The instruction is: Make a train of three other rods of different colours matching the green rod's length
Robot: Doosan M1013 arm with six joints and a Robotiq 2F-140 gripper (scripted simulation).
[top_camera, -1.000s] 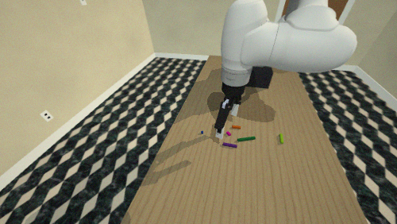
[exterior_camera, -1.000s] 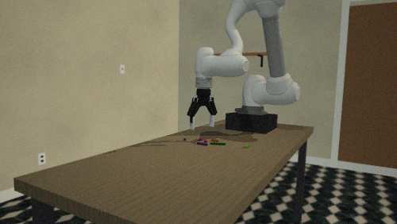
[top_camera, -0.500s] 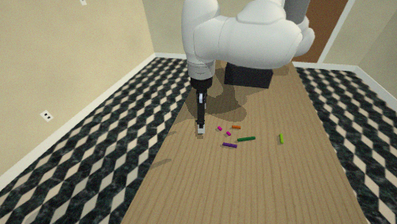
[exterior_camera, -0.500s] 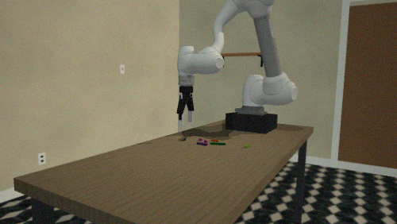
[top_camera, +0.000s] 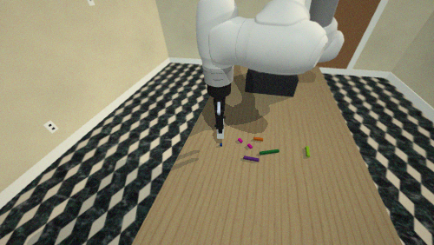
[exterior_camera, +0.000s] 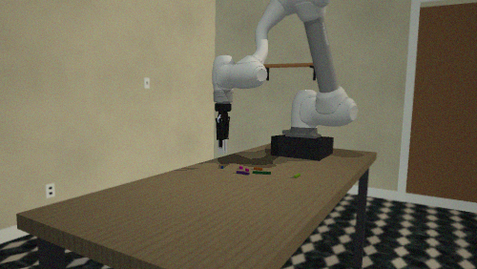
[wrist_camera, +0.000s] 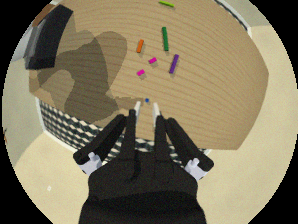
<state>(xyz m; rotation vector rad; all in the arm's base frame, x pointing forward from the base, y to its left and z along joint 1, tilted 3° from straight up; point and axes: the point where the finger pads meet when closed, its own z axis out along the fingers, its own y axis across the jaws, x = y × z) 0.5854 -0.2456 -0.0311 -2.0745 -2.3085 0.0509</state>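
Blue rod (top_camera: pixel 220 144) (exterior_camera: pixel 221 167) (wrist_camera: pixel 147 100) on table (top_camera: pixel 269 200) (exterior_camera: pixel 167 210) (wrist_camera: pixel 220 100), tool (top_camera: pixel 220 135) (exterior_camera: pixel 222 150) (wrist_camera: pixel 146 107) above

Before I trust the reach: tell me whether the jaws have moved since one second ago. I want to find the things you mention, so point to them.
Yes. In the top view, the jaws (top_camera: pixel 220 135) shifted left, away from the green rod (top_camera: pixel 269 152) (exterior_camera: pixel 261 173) (wrist_camera: pixel 165 39).
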